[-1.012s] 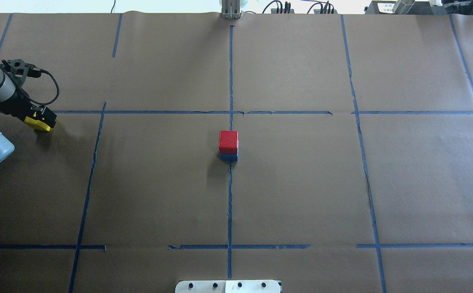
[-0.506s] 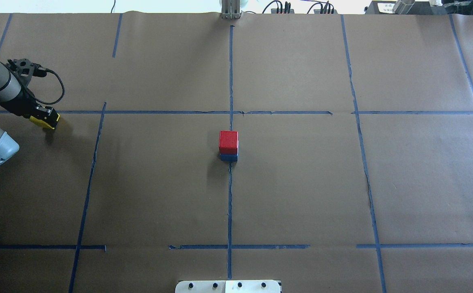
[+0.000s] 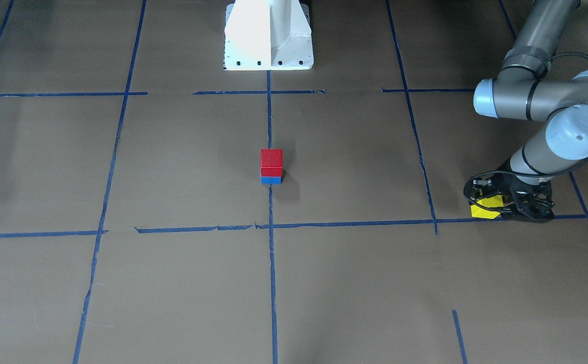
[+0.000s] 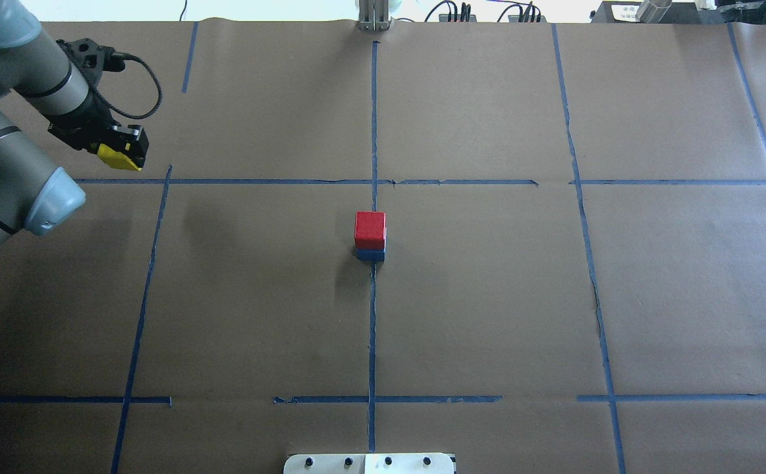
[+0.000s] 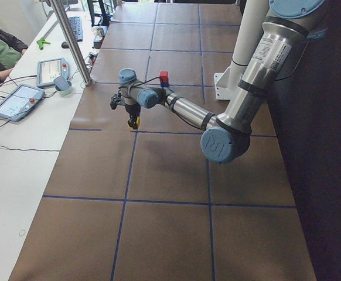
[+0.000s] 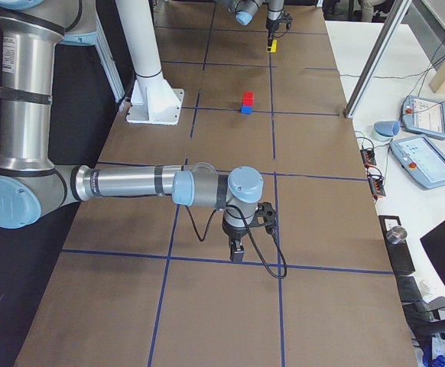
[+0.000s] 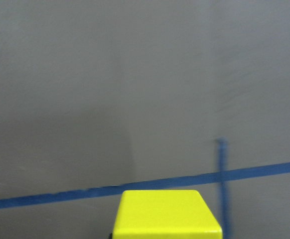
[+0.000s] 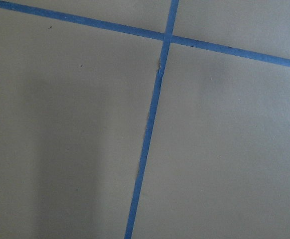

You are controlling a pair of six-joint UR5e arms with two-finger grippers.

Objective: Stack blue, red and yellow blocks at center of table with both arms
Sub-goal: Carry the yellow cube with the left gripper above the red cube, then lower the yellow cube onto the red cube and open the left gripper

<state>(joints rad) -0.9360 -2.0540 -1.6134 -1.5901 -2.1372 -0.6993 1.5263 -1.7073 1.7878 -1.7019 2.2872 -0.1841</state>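
Between the fingers of our left gripper (image 4: 121,150) sits the yellow block (image 4: 118,158), pinched from both sides, with part of it showing below the black fingers. This gripper points down at the table (image 4: 488,296). In its wrist view the block fills the bottom edge of the picture, with a blue tape line (image 7: 60,196) running across the brown surface beyond it. From the left-side camera the block seems to hang clear of the surface, though we cannot be sure.

Well apart from this gripper, off to its right and somewhat nearer our base (image 3: 268,35), the red block (image 4: 370,227) stands squarely on top of the blue block (image 4: 370,254). The pair sits on the centre tape line.

Our right gripper (image 6: 238,252) shows only in the right-side camera, pointing down well above the table. We cannot tell whether its fingers are spread or closed. Its wrist view gives only brown surface and a tape crossing (image 8: 167,39). From that gripper the two stacked blocks lie well apart, farther along the table toward our left arm's side, and the yellow block is farther still.
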